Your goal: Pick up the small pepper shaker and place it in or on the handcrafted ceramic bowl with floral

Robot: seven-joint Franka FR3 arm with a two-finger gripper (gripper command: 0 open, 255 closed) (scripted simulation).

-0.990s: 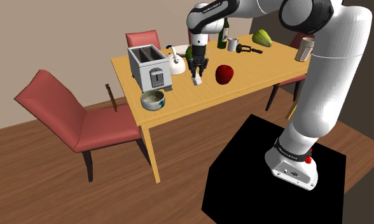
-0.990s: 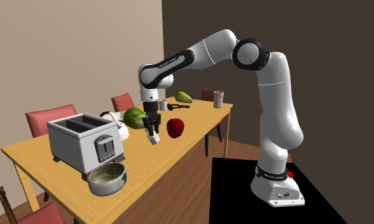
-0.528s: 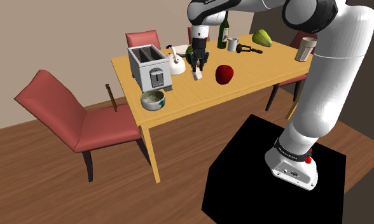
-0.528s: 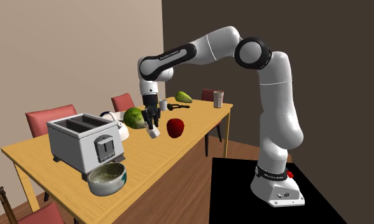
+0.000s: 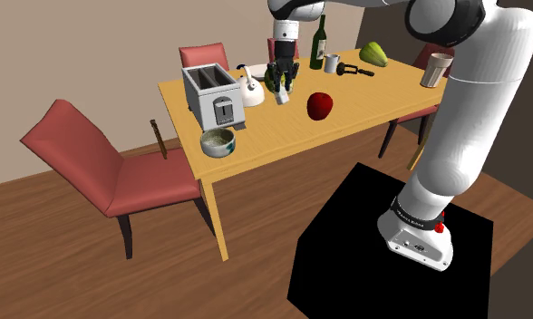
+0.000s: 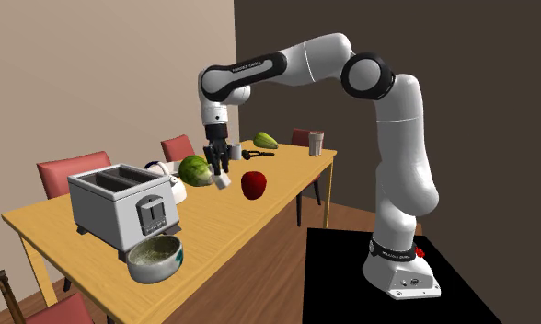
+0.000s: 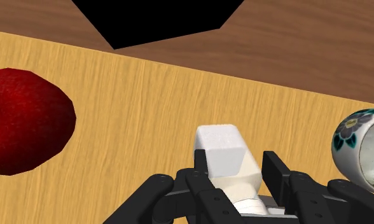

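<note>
Wood-topped table (image 5: 283, 136) against a tan wall, red chairs (image 5: 101, 163) round it, lots of kitchen bits on top. Over the middle hangs the arm's black hand (image 5: 282, 83), fingers closed in on a small white blocky pepper shaker (image 5: 281, 96). They clasp its two flat flanks, and one end pokes out past the fingertips. So the shaker's up in the air, clear of the table, approx between the shiny red apple (image 5: 320, 105) and the silver two-slot toaster (image 5: 212, 95). The round pale ceramic bowl w/ dark flower pattern (image 5: 218, 149) sits near the table's front corner, just in front of the toaster and well apart from the shaker. The shaker looks light and rigid, prob smooth-sided, so it could slip if squeezed too gently. Those flat sides look the right place to hold it. The bowl looks breakable, so the shaker wants lowering in, not dropping.
</note>
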